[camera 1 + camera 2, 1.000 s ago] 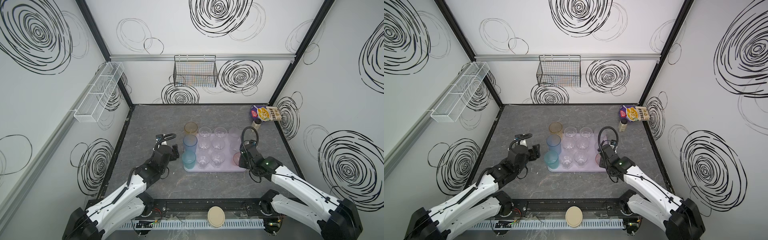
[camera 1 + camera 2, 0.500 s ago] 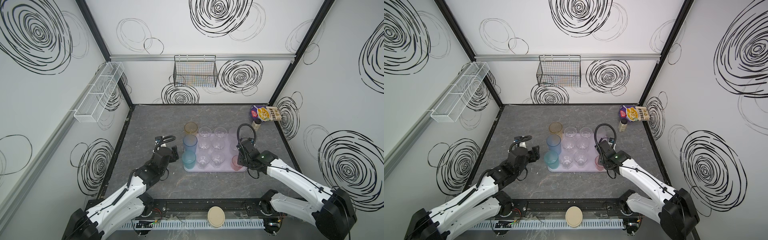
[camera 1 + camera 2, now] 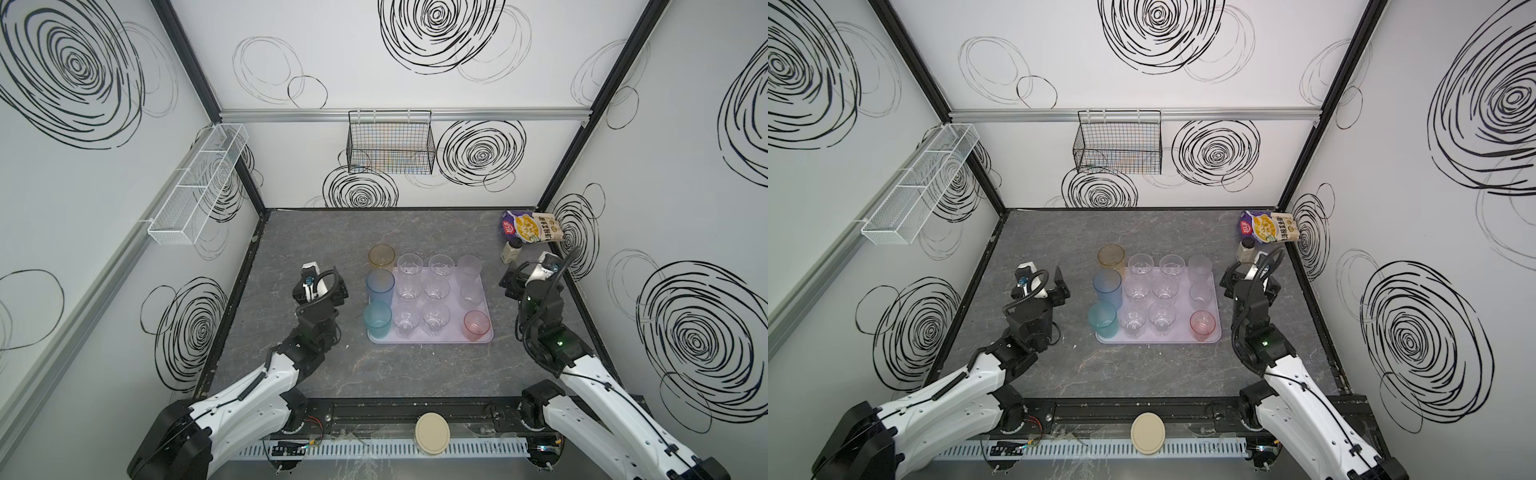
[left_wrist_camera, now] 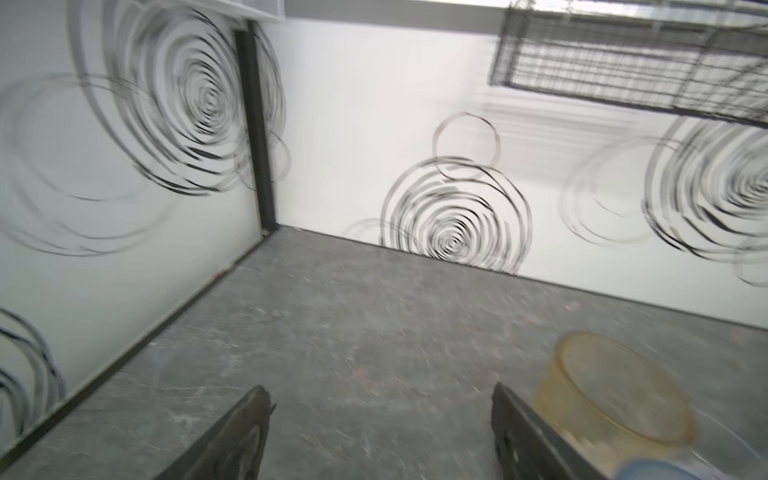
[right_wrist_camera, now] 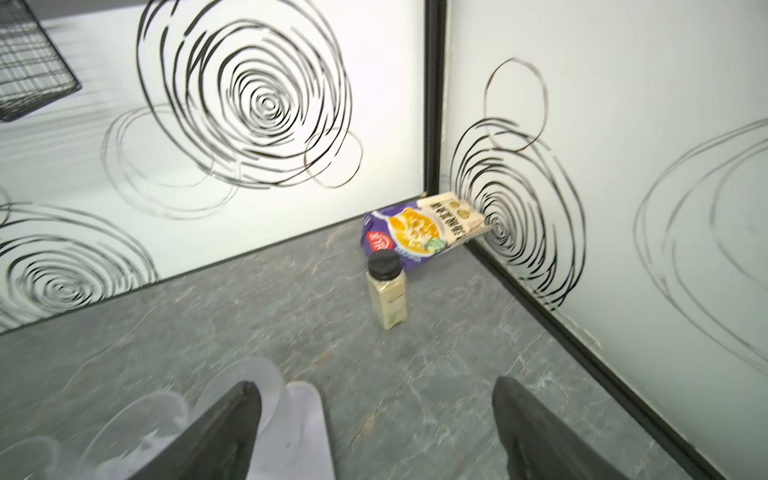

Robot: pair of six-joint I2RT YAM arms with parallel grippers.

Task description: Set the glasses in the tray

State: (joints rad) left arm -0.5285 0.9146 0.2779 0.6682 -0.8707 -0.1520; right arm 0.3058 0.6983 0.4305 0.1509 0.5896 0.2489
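We see the glasses [image 3: 434,286] grouped on the lilac tray [image 3: 451,337] on the grey counter [image 3: 316,232]. The left jaws and right jaws gape empty on either side. A capped bottle [image 5: 386,297] and a snack packet [image 5: 424,228] sit in the far right corner. A wire basket [image 3: 390,147] and a mesh shelf [image 3: 199,187] hang on swirl-patterned walls.

- Identify the tray [image 3: 440,338] by its pale lilac colour.
- Tell the tumblers apart by hue: amber glass [image 3: 381,257], blue glass [image 3: 380,286], teal glass [image 3: 377,321], pink glass [image 3: 476,325].
- Expect two frosted glasses [image 3: 469,267]; the clear glasses [image 3: 436,287] are colourless.
- Note the bench [image 3: 316,241]: dark grey with pale marble veining.
- Note the walls [image 3: 374,62]: white, marked with black scribbled spirals and rings.
- The wire basket [image 3: 390,149] is black; the mesh shelf [image 3: 195,195] is white.
- Your left claw [image 4: 379,390] and right claw [image 5: 374,384] have black fingers.
- The bottle [image 5: 386,297] is cream with a black cap; the packet [image 5: 419,228] is purple, yellow and beige.
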